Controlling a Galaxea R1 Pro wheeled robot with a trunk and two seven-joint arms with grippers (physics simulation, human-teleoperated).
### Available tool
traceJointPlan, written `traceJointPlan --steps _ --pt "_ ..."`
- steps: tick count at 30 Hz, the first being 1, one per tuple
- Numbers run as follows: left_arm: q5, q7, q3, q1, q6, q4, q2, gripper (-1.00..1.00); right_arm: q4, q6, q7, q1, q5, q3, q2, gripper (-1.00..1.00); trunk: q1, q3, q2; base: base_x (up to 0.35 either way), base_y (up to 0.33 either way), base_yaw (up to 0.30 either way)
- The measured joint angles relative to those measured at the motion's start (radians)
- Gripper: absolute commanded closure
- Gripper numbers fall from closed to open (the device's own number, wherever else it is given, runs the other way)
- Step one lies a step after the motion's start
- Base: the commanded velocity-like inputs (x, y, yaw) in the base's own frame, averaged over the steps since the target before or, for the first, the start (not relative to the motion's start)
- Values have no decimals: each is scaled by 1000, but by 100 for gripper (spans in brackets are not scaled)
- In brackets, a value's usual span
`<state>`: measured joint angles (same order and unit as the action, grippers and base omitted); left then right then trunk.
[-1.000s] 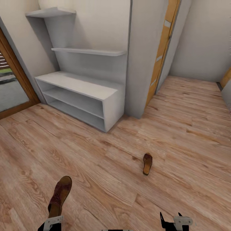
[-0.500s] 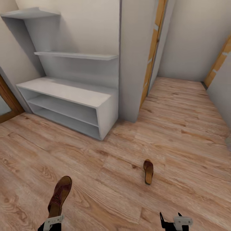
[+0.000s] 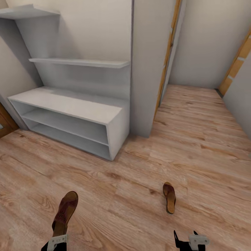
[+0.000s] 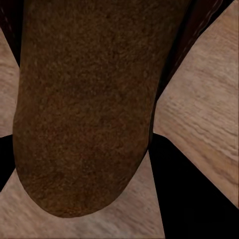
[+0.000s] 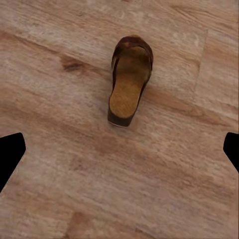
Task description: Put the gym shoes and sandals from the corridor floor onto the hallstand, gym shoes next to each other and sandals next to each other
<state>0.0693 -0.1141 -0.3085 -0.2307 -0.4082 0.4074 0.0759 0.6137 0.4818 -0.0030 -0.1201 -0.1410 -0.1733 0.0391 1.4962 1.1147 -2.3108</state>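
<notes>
One dark brown sandal (image 3: 65, 210) is held up off the corridor floor (image 3: 115, 181) at the lower left, with my left gripper (image 3: 56, 242) shut on its heel end. Its rough brown sole (image 4: 84, 104) fills the left wrist view between the black fingers (image 4: 194, 199). The second sandal (image 3: 169, 197) lies flat on the planks ahead of my right gripper (image 3: 188, 240), which is open and empty. In the right wrist view this sandal (image 5: 129, 87) shows its tan insole, well apart from the fingertips (image 5: 10, 154). The pale grey hallstand (image 3: 69, 104) stands at the left against the wall. The gym shoes are out of view.
A grey wall pillar (image 3: 148, 69) stands right of the hallstand. Beyond it a corridor branch (image 3: 198, 115) runs back between wood-trimmed door frames. Part of a wooden door frame (image 3: 5, 123) shows at the far left edge.
The whole view has shifted, so the camera moved: the hallstand sits further left and the floor sandal lower and further right. The held sandal and both grippers keep their places in the picture.
</notes>
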Motion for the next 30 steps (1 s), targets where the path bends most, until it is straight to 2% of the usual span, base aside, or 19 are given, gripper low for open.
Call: traceJointPlan --steps 14,24,30 --pt "-2 0 0 0 0 -1 0 100 2 0 -1 0 1 0 -2 -100 0 -1 0 283 222 -20" --pt "-2 0 0 0 0 0 0 100 0 0 0 0 1 0 -2 -100 0 -10 0 197 255 -224" --pt "2 -1 0 0 0 -2 0 100 1 0 0 0 1 0 -2 -100 0 -16 0 51 73 -232"
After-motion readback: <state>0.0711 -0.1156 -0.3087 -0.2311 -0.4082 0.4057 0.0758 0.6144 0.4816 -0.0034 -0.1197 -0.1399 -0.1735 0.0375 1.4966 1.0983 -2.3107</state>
